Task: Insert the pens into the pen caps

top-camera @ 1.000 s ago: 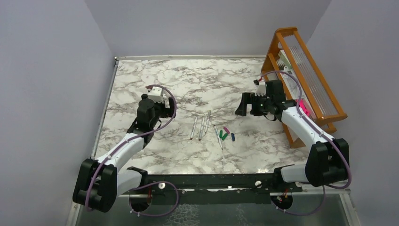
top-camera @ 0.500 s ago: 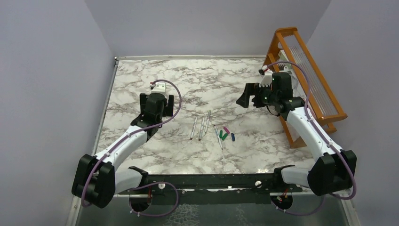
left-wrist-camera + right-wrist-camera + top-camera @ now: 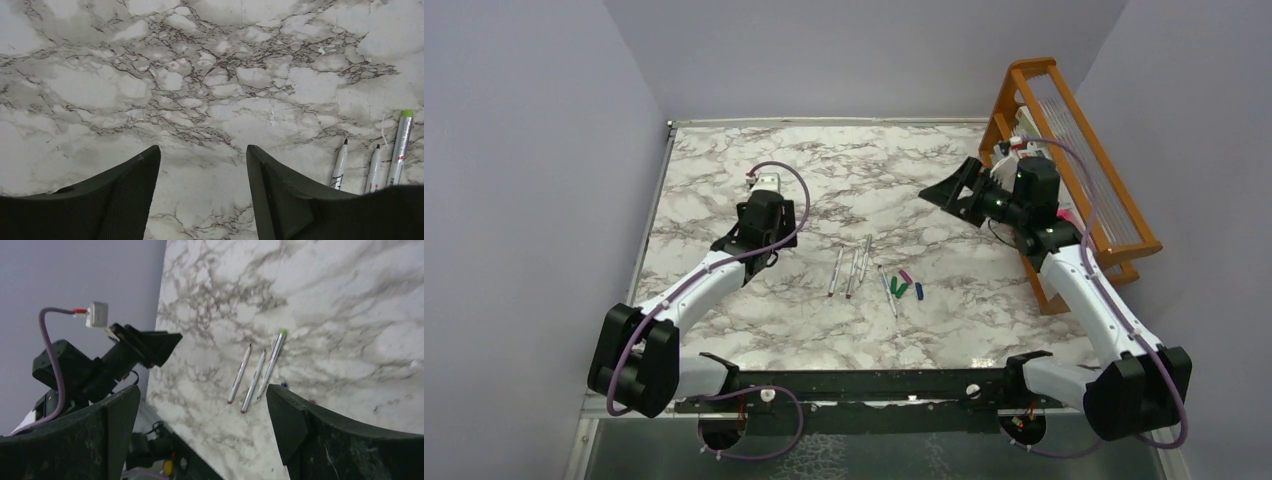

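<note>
- Pens (image 3: 852, 271): 4 thin grey sticks lie flat on the marble desk (image 3: 724, 160), mid-field.
  - 3 lie roughly parallel in a loose row. The 4th (image 3: 888, 290) lies a little to their right, just beside the caps.
  - In the left wrist view, 2 of them show bare dark tips.
  - A 3rd (image 3: 401, 147) carries a light green end; cannot tell whether that is a cap or part of the barrel.
- Pen caps: magenta (image 3: 905, 275), two green (image 3: 897, 288) and blue (image 3: 918, 291) sit loose in a small cluster right of the row. All 4 are separate from the pens; none looks fitted.
- Left hand (image 3: 202, 148): fingers spread wide, nothing between them. It looks down on bare marble left of the pens and touches nothing.
- Right hand (image 3: 203, 388): also spread wide and empty. It is held up off the desk, well apart from the pens, on the far-right side near the wooden rack (image 3: 1064, 150).
- Progress, judged from the layout: at the very start.
  - No pen or cap has been picked up, and no pairing is visibly made.
  - Still to do, once for each of the 4 loose caps: take a pen in one hand and a cap in the other, line tip to opening, and press home.
- The caps are tiny and closely bunched, so singling 1 out will likely need care.
</note>
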Robot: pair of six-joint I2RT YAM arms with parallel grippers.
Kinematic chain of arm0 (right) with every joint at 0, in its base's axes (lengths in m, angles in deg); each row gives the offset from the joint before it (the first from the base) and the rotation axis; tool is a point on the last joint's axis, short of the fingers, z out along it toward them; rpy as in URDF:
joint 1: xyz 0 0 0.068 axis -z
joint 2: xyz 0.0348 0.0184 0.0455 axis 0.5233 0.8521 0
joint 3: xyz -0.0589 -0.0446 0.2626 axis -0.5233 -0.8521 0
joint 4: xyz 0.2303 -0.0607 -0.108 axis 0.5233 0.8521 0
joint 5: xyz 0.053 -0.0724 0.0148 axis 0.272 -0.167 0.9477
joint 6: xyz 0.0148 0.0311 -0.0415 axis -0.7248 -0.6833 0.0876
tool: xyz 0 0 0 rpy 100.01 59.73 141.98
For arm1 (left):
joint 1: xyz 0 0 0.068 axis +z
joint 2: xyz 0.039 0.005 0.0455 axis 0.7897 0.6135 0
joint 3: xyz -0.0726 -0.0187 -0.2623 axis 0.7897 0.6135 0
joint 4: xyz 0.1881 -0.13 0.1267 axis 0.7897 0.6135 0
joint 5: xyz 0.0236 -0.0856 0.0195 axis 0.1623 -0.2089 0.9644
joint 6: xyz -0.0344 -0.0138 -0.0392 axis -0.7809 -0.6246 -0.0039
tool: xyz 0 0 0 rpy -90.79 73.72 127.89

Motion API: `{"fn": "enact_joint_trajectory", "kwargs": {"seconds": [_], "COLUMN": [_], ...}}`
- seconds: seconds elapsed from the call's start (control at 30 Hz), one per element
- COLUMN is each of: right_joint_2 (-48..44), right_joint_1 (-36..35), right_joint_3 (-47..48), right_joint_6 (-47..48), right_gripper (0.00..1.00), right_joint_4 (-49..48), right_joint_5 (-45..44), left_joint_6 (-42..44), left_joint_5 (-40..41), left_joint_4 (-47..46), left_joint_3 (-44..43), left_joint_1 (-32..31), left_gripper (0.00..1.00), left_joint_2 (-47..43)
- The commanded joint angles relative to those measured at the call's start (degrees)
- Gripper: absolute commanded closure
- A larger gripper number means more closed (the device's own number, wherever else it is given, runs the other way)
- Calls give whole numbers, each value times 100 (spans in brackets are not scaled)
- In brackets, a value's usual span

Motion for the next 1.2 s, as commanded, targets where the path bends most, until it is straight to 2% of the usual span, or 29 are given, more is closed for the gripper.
{"fn": "enact_joint_trajectory", "kwargs": {"seconds": [0.0,0.07,0.1,0.17,0.2,0.27,0.3,0.37,0.43,0.5,0.57,0.6,0.67,0.7,0.73,0.77,0.83,0.9,1.07,1.17], "right_joint_2": [-46,-363,-403,-333,-281,-227,-298,-589,-915,-1241,-1516,-1603,-1604,-1514,-1370,-1180,-731,-200,856,1167], "right_joint_1": [0,-78,-176,-679,-1073,-1873,-2345,-2914,-3429,-3880,-3963,-3964,-3965,-3962,-3964,-3964,-3964,-3964,-3951,-3877], "right_joint_3": [-1000,-1340,-1286,-741,-342,190,201,-43,-379,-846,-1304,-1446,-1319,-1170,-1017,-841,-427,66,1501,1863], "right_joint_6": [-1684,-2160,-2192,-1587,-1206,-958,-1001,-1252,-1609,-1897,-2067,-2110,-1974,-1846,-1650,-1452,-1201,-1076,-479,-457], "right_gripper": [0,0,0,0,0,0,0,0,0,15,29,46,89,97,98,91,67,63,61,57], "right_joint_4": [-1444,-1915,-1754,-678,-55,675,704,390,169,-235,-1075,-1359,-1098,-804,-532,-229,353,990,2340,2878], "right_joint_5": [1410,1439,1501,1272,934,99,-215,-700,-1204,-1518,-1369,-1337,-1637,-1824,-1956,-2136,-2563,-2973,-3733,-4115], "left_joint_6": [-66,224,336,320,280,171,127,76,126,268,395,412,338,253,203,178,136,142,62,-93], "left_joint_5": [-139,-424,-610,-916,-1072,-1383,-1536,-1838,-2190,-2489,-2743,-2861,-2966,-2958,-2976,-2978,-2853,-2640,-2287,-2012], "left_joint_4": [168,37,79,161,129,-23,-121,-307,-397,-421,-358,-296,-121,11,152,298,497,718,1062,1311], "left_joint_3": [-357,-378,-440,-539,-510,-414,-366,-267,-202,-149,-138,-154,-213,-264,-315,-364,-401,-406,-478,-647], "left_joint_1": [-14,-14,-20,-17,-7,-11,-16,-14,-13,-14,-19,-16,-19,-22,-26,-46,-108,-202,-411,-660], "left_gripper": [57,93,100,100,94,69,56,38,31,32,34,35,35,35,35,35,35,35,37,37], "left_joint_2": [159,173,185,174,150,97,72,40,41,90,156,191,277,335,381,402,402,430,756,998]}}
